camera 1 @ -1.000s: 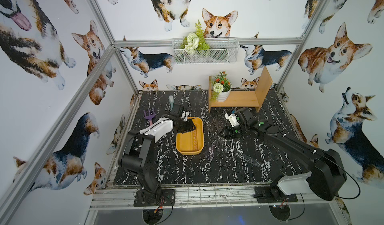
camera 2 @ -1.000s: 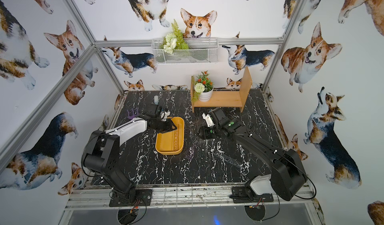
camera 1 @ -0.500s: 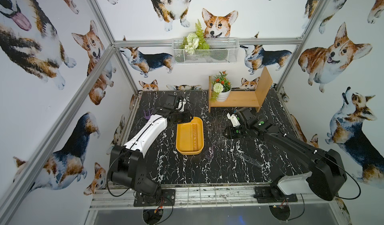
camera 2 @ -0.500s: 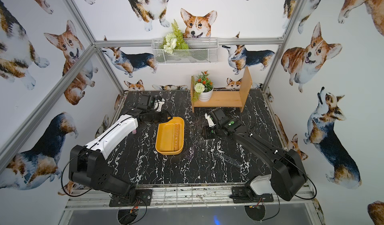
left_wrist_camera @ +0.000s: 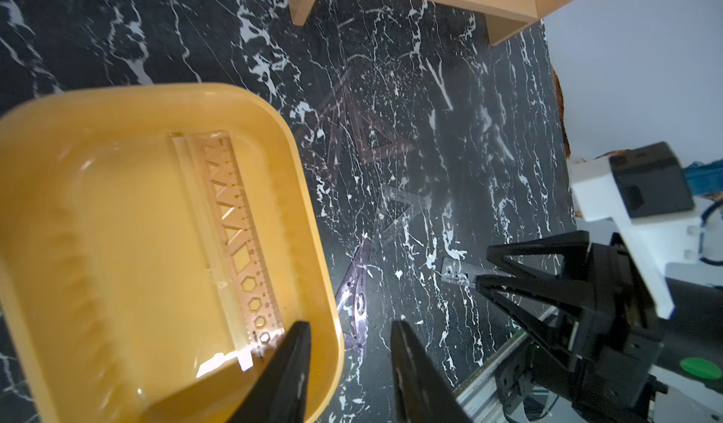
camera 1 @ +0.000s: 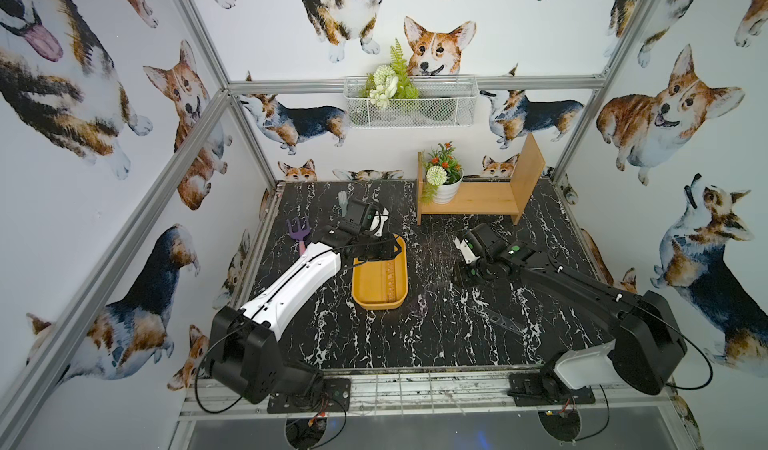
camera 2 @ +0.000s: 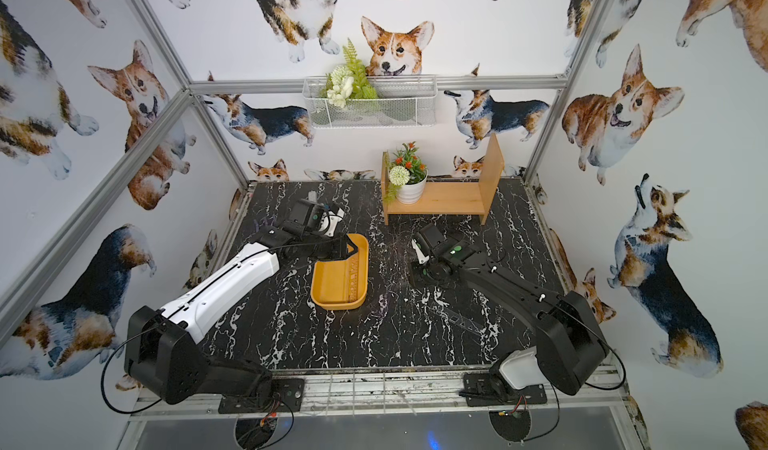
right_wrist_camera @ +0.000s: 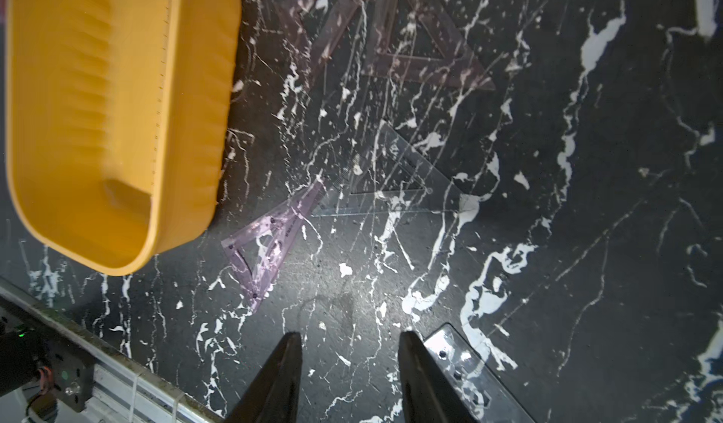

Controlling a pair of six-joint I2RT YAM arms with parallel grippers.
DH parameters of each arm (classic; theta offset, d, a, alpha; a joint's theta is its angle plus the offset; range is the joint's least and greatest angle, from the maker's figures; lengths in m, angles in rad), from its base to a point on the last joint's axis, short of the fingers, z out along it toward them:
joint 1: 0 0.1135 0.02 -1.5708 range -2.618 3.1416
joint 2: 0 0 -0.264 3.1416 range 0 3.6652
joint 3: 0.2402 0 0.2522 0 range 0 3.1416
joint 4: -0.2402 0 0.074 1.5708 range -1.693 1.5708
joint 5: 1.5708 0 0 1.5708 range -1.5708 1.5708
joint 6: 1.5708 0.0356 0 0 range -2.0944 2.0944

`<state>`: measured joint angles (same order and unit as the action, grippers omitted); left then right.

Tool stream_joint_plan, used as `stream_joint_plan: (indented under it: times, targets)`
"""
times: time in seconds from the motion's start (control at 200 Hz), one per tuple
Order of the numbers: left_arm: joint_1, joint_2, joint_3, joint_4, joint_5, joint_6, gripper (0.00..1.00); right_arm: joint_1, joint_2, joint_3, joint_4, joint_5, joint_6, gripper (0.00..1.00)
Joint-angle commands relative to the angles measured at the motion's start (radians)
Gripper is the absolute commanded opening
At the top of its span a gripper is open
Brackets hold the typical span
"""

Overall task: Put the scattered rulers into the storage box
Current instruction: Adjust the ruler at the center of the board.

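The yellow-orange storage box [camera 1: 379, 302] [camera 2: 338, 304] lies mid-table with one clear straight ruler [left_wrist_camera: 234, 221] [camera 1: 391, 275] inside. My left gripper [left_wrist_camera: 350, 325] [camera 1: 395, 249] hangs open and empty over the box's far corner, one finger above the rim [left_wrist_camera: 305, 190]. To the right, my right gripper [right_wrist_camera: 350, 335] [camera 1: 463, 279] points down at bare table, open and empty. A clear straight ruler [right_wrist_camera: 465, 370] [camera 1: 505, 321] lies just beside one of its fingers. Between box and right gripper lie a purple set square [right_wrist_camera: 266, 249], a clear set square [right_wrist_camera: 391, 182] and tinted set squares [right_wrist_camera: 422, 49].
A wooden shelf [camera 1: 478, 202] with a potted plant [camera 1: 446, 188] stands at the back right. A purple toy fork [camera 1: 300, 235] and a pale blue brush [camera 1: 343, 200] lie at the back left. A wire basket [camera 1: 409, 102] hangs on the rear wall.
The left arm has dropped from a raised elbow to a low stretched pose, and its gripper has stayed at the box's far end. The right jaws have narrowed slightly.
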<state>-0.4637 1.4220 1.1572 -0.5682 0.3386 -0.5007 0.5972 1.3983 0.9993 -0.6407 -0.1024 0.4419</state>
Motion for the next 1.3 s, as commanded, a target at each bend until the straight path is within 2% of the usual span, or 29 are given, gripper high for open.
stream_joint_plan:
  times: [0.0, 0.18, 0.445, 0.986, 1.291]
  targets:
    - [-0.047, -0.003, -0.032, 0.076, 0.003, -0.059, 0.40, 0.008, -0.016, -0.035, -0.043, 0.029, 0.038, 0.48]
    - [-0.095, 0.003, -0.053, 0.133, 0.010, -0.101, 0.39, 0.036, -0.090, -0.149, -0.008, -0.012, 0.096, 0.50]
    - [-0.104, 0.003, -0.033, 0.131, 0.009, -0.102, 0.39, 0.140, -0.143, -0.284, 0.079, -0.053, 0.205, 0.54]
    - [-0.104, -0.001, -0.035, 0.122, 0.004, -0.101, 0.38, 0.135, -0.055, -0.301, 0.128, 0.002, 0.183, 0.58]
    - [-0.104, 0.006, -0.030, 0.122, 0.005, -0.101, 0.38, 0.061, -0.055, -0.318, 0.146, -0.003, 0.155, 0.59]
